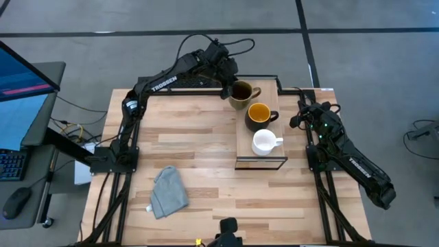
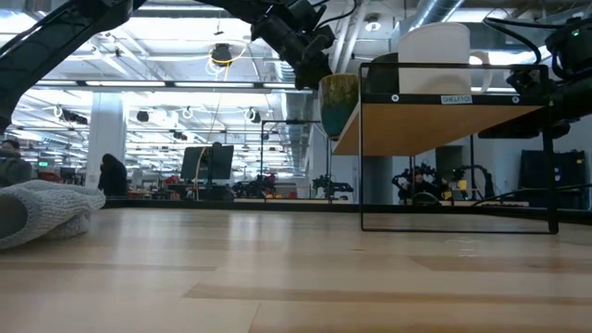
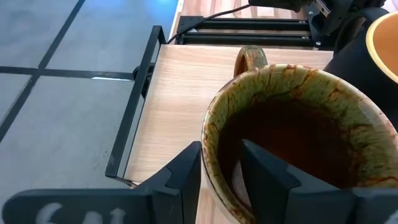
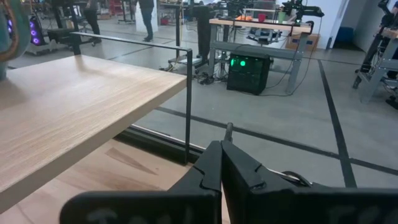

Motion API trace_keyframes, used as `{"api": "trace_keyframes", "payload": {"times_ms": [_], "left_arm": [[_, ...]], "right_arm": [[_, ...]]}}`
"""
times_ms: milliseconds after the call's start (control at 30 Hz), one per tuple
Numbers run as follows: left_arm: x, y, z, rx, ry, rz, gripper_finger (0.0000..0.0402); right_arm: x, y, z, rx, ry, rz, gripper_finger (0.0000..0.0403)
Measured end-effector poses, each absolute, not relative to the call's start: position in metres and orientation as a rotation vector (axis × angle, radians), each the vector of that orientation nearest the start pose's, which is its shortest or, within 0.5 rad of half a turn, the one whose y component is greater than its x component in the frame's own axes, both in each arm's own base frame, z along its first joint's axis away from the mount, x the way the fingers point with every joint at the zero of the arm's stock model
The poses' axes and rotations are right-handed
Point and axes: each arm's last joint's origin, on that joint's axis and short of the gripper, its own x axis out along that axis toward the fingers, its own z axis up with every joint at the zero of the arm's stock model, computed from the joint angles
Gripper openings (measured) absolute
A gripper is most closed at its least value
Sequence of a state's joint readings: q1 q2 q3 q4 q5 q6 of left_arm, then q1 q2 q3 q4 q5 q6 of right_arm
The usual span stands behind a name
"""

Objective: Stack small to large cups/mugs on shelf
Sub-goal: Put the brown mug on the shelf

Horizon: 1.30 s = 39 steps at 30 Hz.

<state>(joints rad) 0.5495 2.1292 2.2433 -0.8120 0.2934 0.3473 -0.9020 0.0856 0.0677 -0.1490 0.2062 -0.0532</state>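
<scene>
The olive-brown mug (image 1: 240, 94) with the dark inside is at the far left corner of the light wood shelf (image 1: 274, 159), and my left gripper (image 1: 226, 88) is part open around its rim. It also shows in the low view (image 2: 339, 102). Whether its base rests on the board I cannot tell. The dark mug with the yellow-orange inside (image 1: 258, 115) stands on the shelf's middle. The small white mug (image 1: 264, 142) stands near the shelf's near end and shows in the low view (image 2: 435, 44). My right gripper (image 1: 302, 113) is shut and empty, to the right of the shelf. My left gripper straddles the olive-brown mug's rim (image 3: 208, 155), on the side opposite the handle (image 3: 250, 57). One finger (image 3: 264, 171) is inside the mug and one finger (image 3: 180, 177) is outside. The fingers slant down from the table's far left. The mug stays roughly upright.
A crumpled grey cloth (image 1: 168, 192) lies on the tabletop at the near left and shows in the low view (image 2: 46, 208). The shelf's dark frame (image 2: 365, 148) stands on the table's right half. Bare wood lies left of the shelf (image 1: 185, 130).
</scene>
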Motion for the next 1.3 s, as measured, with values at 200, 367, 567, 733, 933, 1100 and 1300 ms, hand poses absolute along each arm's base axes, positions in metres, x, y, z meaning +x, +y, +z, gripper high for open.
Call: {"api": "trace_keyframes", "payload": {"times_ms": [200, 367, 567, 733, 933, 1100, 1300], "left_arm": [[0.405, 0.237, 0.354, 0.043, 0.661, 0.112, 0.0112], [0.406, 0.238, 0.355, 0.055, 0.641, 0.111, 0.0119], [0.409, 0.238, 0.358, 0.077, 0.609, 0.114, 0.0127], [0.410, 0.239, 0.360, 0.088, 0.588, 0.121, 0.0129], [0.412, 0.241, 0.365, 0.124, 0.548, 0.169, 0.0129], [0.415, 0.244, 0.371, 0.158, 0.475, 0.186, 0.0129], [0.410, 0.242, 0.377, 0.182, 0.500, 0.228, 0.0129]], "right_arm": [[0.056, -0.080, 0.166, 0.012, 0.195, -1.101, 0.0027], [0.056, -0.080, 0.166, 0.012, 0.195, -1.100, 0.0027], [0.056, -0.080, 0.166, 0.011, 0.195, -1.100, 0.0027], [0.056, -0.080, 0.166, 0.010, 0.196, -1.100, 0.0027], [0.056, -0.080, 0.166, 0.010, 0.196, -1.100, 0.0027], [0.056, -0.080, 0.166, 0.010, 0.196, -1.100, 0.0027], [0.056, -0.080, 0.166, 0.010, 0.196, -1.100, 0.0027]]}}
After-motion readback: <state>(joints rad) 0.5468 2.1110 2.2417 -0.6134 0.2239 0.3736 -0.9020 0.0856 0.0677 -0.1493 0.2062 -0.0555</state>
